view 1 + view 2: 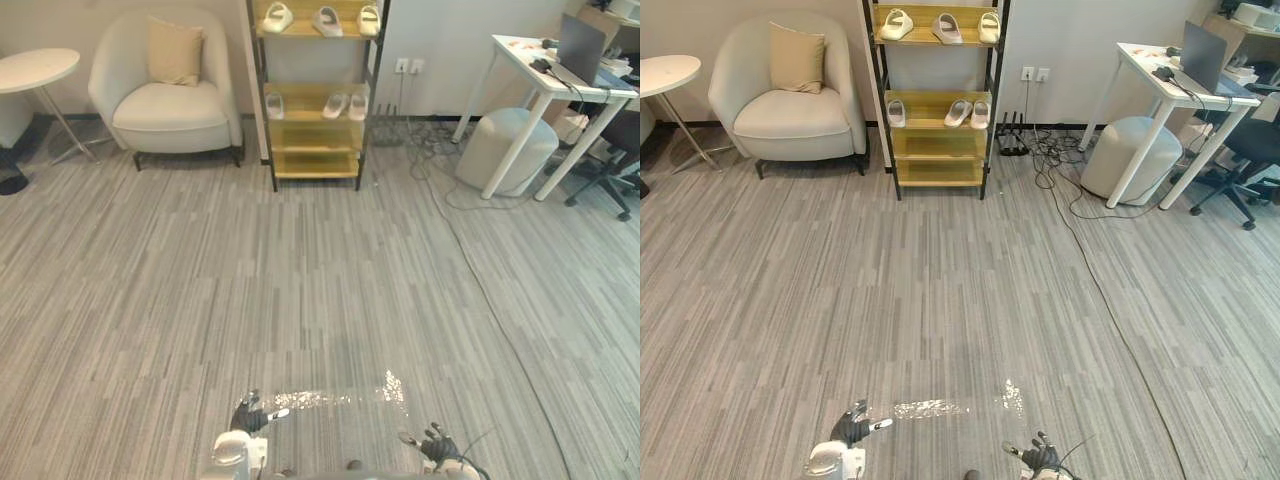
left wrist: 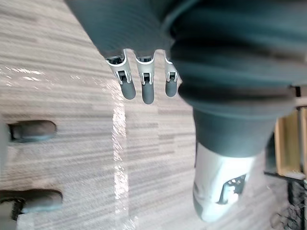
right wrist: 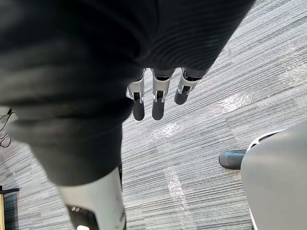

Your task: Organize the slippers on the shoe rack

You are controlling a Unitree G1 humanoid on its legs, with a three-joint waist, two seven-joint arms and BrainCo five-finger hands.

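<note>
Across the carpet [image 1: 300, 280] the shoe rack [image 1: 315, 163] already carries slippers [image 1: 327, 20] on two shelves, so perhaps only straightening remains, while left hand [image 2: 143, 84] and right hand [image 3: 156, 98] hang loose, empty.

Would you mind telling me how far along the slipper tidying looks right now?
Done: three top-shelf slippers and three second-shelf slippers sit on the shoe rack. In hand: nothing; the left hand and right hand hang open over the carpet, far from it. Left: perhaps evening the second-shelf spacing.
</note>
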